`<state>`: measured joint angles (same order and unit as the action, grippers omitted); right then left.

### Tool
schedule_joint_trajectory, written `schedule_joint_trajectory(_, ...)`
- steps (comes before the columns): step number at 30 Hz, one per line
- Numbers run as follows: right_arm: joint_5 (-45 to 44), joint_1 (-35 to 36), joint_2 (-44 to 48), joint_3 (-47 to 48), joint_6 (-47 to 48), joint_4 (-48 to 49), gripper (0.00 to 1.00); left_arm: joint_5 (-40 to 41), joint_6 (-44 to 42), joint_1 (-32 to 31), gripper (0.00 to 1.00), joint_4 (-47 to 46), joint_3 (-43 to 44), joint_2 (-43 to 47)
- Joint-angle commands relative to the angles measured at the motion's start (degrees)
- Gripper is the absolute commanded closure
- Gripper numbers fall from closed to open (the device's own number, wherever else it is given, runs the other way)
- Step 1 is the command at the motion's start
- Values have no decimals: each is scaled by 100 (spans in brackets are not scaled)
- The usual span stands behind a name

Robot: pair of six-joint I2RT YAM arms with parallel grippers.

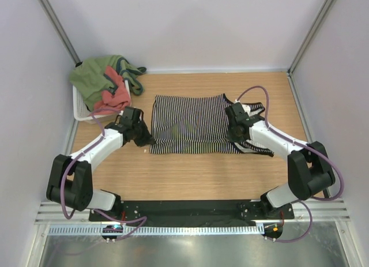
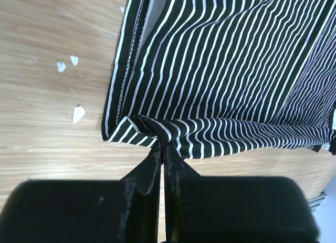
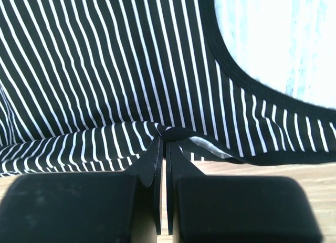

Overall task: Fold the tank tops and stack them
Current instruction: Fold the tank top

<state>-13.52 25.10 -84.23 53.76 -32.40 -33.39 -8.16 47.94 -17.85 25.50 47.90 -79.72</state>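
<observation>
Top external tells me it's early: the striped tank top lies spread on the bench, unfolded, and the salmon-red top sits in the basket; nothing is stacked. My left fingers pinch the striped tank top's near hem corner, and my right fingers pinch its edge beside a trimmed opening.

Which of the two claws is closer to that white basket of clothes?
Left. The left gripper sits just beside the basket; the right gripper is across the striped top.

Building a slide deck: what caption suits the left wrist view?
Left gripper pinching a bunched edge of the striped tank top on the wooden table.
</observation>
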Motion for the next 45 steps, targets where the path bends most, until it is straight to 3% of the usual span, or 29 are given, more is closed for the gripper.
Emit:
schedule_joint_trajectory(1,60,-93,-155,381,287,69,99,52,-127,62,100,-54,299,-113)
schedule_joint_trajectory(23,192,-357,-1227,1444,577,-54,99,96,-391,378,100,-80,1010,-1062)
schedule_joint_trajectory(45,394,-629,-1650,1884,674,-98,99,61,-417,466,100,70,1687,-1652)
